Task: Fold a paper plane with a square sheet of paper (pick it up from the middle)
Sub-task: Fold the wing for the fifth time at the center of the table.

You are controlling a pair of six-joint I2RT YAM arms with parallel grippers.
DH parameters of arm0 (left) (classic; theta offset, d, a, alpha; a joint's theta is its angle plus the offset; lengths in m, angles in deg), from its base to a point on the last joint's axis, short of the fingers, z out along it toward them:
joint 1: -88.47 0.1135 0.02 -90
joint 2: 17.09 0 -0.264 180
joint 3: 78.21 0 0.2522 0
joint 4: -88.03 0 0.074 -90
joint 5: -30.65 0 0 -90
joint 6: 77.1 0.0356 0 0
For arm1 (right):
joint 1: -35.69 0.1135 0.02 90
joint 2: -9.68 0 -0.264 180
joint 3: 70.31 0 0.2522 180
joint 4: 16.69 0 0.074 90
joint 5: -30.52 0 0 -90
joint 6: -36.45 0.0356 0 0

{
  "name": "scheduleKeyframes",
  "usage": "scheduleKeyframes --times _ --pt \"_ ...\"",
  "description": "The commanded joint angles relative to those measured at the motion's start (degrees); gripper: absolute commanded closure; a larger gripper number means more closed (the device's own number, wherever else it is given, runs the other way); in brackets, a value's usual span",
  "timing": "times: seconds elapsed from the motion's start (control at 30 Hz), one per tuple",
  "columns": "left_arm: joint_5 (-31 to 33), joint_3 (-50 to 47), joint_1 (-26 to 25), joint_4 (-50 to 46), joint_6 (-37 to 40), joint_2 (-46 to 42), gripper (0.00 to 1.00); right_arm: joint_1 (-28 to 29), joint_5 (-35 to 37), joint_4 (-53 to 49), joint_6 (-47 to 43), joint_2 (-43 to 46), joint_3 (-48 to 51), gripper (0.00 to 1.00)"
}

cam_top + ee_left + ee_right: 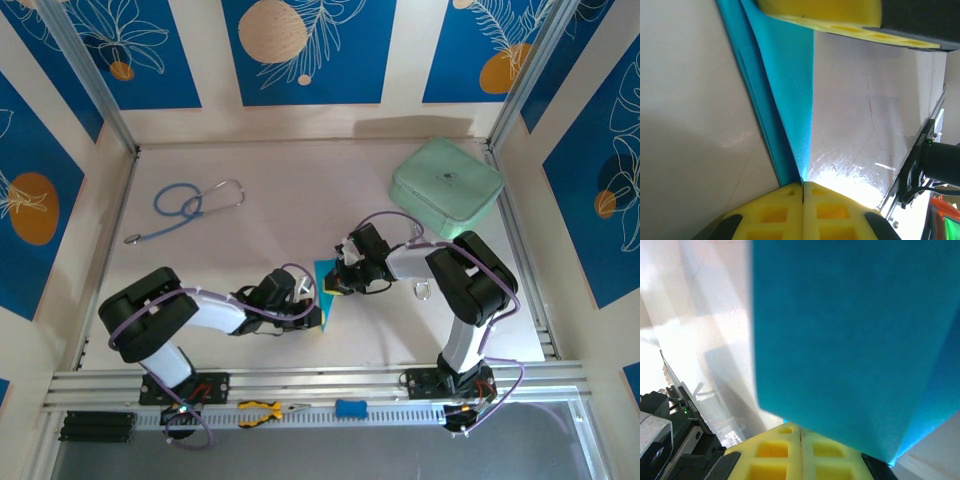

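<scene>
**Ana:** Where is the sheet of paper (pixel 325 283)?

**Ben:** Mid-table, between the two arms. The left gripper (pixel 803 193) has its yellow pads pressed together on the narrow tip of the paper. In the left wrist view the cyan strip runs straight into the seam between them.

**Ana:** And the other side?

**Ben:** The right gripper (pixel 800 432) is closed as well, and the lower edge of the paper meets its pads. It looks pinched there, though the blue surface hides much of the contact.

**Ana:** So how far along is the plane?

**Ben:** Partway, by the look of it. The sheet is no longer a flat square. It tapers to a point, and the left wrist view shows layered edges along one side, so some creases are in. No clear pair of wings or finished dart shows.

**Ana:** What is left, then?

**Ben:** Probably the later folds and pressing them flat on the table (pixel 270 240). The mint-green case (pixel 446 186) and the stethoscope (pixel 192 205) lie well apart from the work.
</scene>
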Motion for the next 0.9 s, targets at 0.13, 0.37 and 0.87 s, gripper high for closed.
scheduleKeyframes --times 0.13,0.37,0.87 --pt "-3.66 -1.12 -0.84 -5.96 1.51 -0.45 0.88 0.34 9.14 -7.75 0.17 -4.27 1.99 0.94" --pt "-2.17 0.45 -1.36 -12.26 4.69 -2.31 0.99 0.30 8.93 -7.66 0.17 -4.42 1.93 0.94" --pt "-2.93 -2.87 -1.65 -7.83 2.43 -5.48 0.86 0.29 9.53 -8.04 0.25 -4.61 1.84 0.94"
